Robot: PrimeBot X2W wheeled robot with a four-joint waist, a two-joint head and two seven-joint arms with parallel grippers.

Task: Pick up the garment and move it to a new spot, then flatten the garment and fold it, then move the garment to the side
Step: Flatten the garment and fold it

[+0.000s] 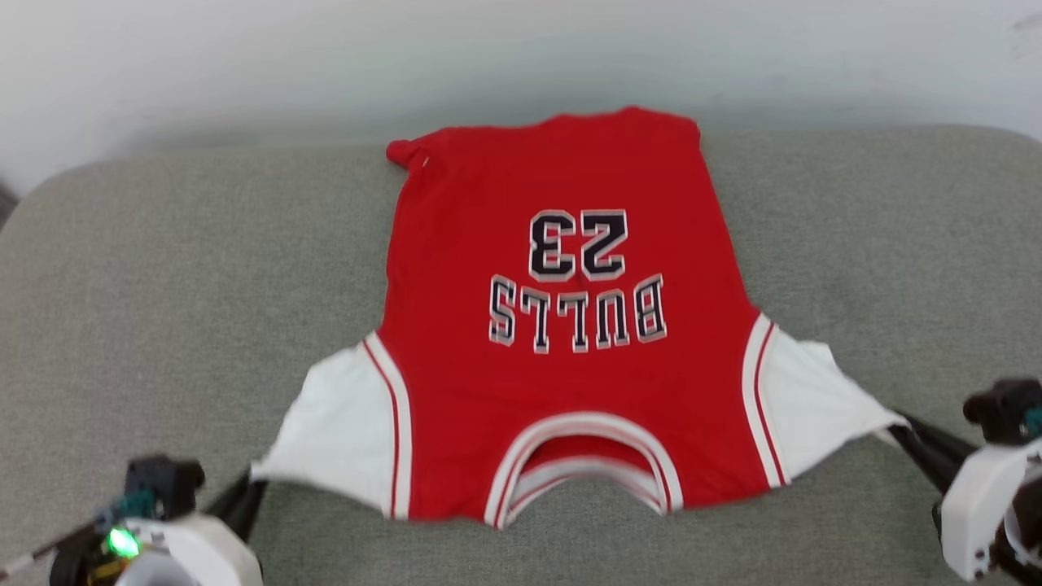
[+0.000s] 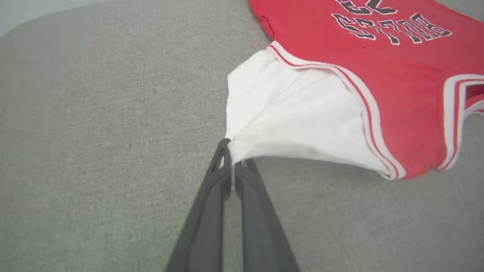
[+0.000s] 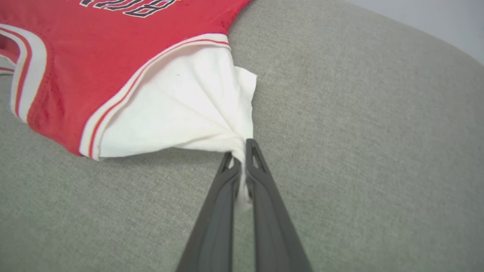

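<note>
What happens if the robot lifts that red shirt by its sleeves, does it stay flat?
Probably not: the garment is soft cloth, and its white sleeves crease where the left gripper and right gripper pinch them, so the middle would likely sag. It looks thin, so probably light. The rough grey cushion may keep it from sliding.

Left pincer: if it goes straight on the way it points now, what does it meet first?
Most likely the white sleeve of the garment: the left pincer is shut on that sleeve's corner, which lies directly ahead.
</note>
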